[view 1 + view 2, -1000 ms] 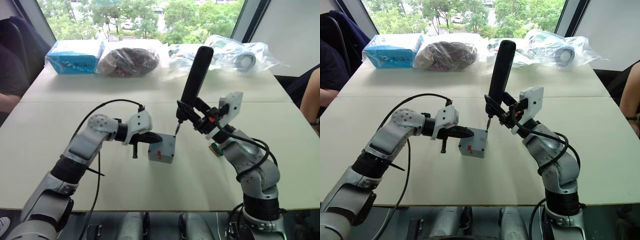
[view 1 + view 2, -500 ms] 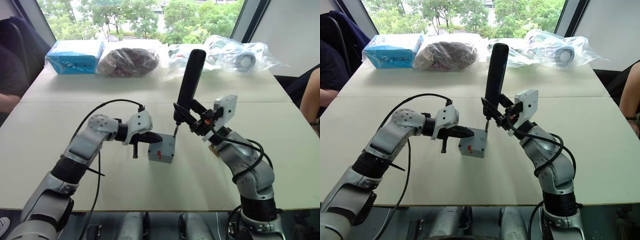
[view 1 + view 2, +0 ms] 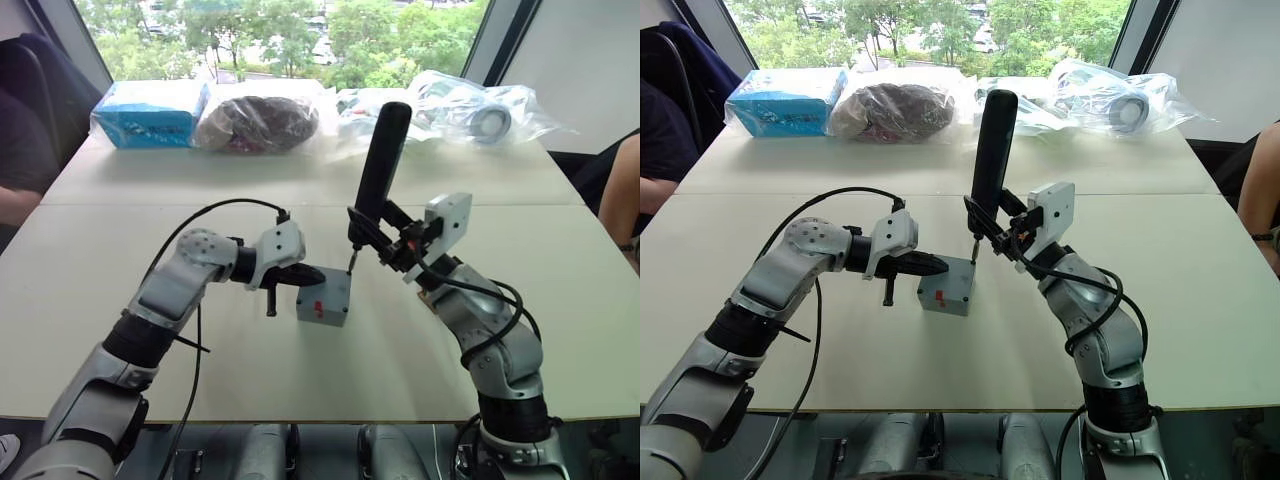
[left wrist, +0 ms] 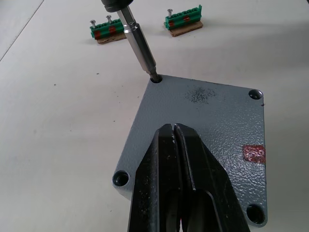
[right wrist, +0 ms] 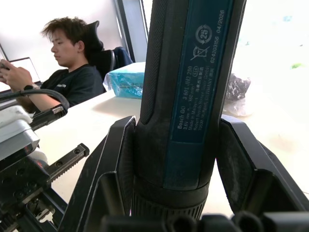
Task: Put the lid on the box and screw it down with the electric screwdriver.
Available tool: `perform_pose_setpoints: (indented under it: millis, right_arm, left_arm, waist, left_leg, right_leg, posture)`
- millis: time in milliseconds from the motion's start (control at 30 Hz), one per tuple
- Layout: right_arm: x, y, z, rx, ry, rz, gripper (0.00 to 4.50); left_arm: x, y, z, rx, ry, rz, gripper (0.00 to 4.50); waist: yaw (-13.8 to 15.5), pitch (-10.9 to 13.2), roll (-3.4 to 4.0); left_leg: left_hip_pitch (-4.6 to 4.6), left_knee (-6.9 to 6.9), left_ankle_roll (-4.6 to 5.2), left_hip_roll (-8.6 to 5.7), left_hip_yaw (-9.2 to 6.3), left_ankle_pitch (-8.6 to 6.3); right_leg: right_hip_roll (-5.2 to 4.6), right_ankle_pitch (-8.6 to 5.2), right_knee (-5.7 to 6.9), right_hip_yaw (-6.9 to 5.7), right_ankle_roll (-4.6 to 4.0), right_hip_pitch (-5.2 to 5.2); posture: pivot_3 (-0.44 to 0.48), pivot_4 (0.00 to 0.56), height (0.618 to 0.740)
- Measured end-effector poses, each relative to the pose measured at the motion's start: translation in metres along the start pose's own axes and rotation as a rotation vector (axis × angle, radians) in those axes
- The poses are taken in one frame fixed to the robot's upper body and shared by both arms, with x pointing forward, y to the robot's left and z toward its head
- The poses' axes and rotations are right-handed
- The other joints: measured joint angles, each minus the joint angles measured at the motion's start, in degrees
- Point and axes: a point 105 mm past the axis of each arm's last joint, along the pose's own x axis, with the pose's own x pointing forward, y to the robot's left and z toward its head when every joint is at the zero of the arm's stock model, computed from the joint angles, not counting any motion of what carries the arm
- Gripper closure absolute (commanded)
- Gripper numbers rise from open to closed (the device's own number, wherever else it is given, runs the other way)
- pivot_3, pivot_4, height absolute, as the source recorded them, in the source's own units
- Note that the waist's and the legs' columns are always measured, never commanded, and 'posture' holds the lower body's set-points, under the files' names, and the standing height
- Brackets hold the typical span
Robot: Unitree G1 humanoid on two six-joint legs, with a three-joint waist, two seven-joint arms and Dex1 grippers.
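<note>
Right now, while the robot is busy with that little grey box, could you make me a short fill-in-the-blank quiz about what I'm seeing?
1. The right gripper grips the electric ____, whose bit sits in a corner hole of the lid.
2. The left gripper, fingers shut, rests on the ____.
3. The two small connector strips on the table are coloured ____.
4. The mark on the side of the box is ____.

Missing words: screwdriver; lid; green; red
</note>
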Motion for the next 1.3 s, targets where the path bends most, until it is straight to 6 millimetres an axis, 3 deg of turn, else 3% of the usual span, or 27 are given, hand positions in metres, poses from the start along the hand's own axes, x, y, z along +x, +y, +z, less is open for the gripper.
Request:
perform_pose_setpoints:
  millis: [167, 267, 600, 1300]
  right_arm:
    - [-0.007, 0.015, -0.005, -0.127, 0.030, 0.090, 2.63]
    - [-0.007, 0.017, -0.012, -0.184, 0.078, 0.096, 2.63]
    - [-0.007, 0.011, -0.018, -0.095, 0.085, 0.045, 2.63]
    - [-0.002, 0.006, -0.012, -0.078, 0.078, 0.037, 2.63]
  left_arm:
    - [0.000, -0.001, -0.003, -0.014, 0.008, -0.003, 4.50]
    - [0.000, -0.003, -0.007, -0.024, 0.019, -0.003, 4.50]
    - [0.000, -0.004, -0.012, -0.036, 0.032, -0.002, 4.50]
    - [0.002, -0.004, -0.011, -0.041, 0.031, 0.004, 4.50]
  waist:
    - [-0.07, -0.26, -0.17]
    - [-0.16, -0.54, -0.33]
    - [0.01, -1.11, -0.52]
    - [-0.01, -1.11, -0.51]
  left_leg:
    - [0.25, -0.02, 0.02, 0.01, 0.00, -0.01]
    - [0.92, -0.15, 0.33, 0.05, 0.00, -0.21]
    - [1.28, -0.18, 0.41, 0.06, -0.03, -0.28]
    - [1.28, -0.25, 0.44, 0.03, -0.03, -0.31]
  right_leg:
    - [0.02, -0.01, -0.05, 0.00, -0.01, 0.26]
    - [0.02, -0.06, -0.14, 0.00, -0.07, 0.89]
    - [-0.05, -0.14, -0.14, 0.01, -0.22, 1.24]
    - [-0.33, -0.23, -0.15, 0.02, -0.40, 0.99]
  posture:
    - [0.000, 0.150, 0.740]
    - [0.000, 0.150, 0.740]
    - [0.000, 0.150, 0.740]
    - [0.000, 0.150, 0.740]
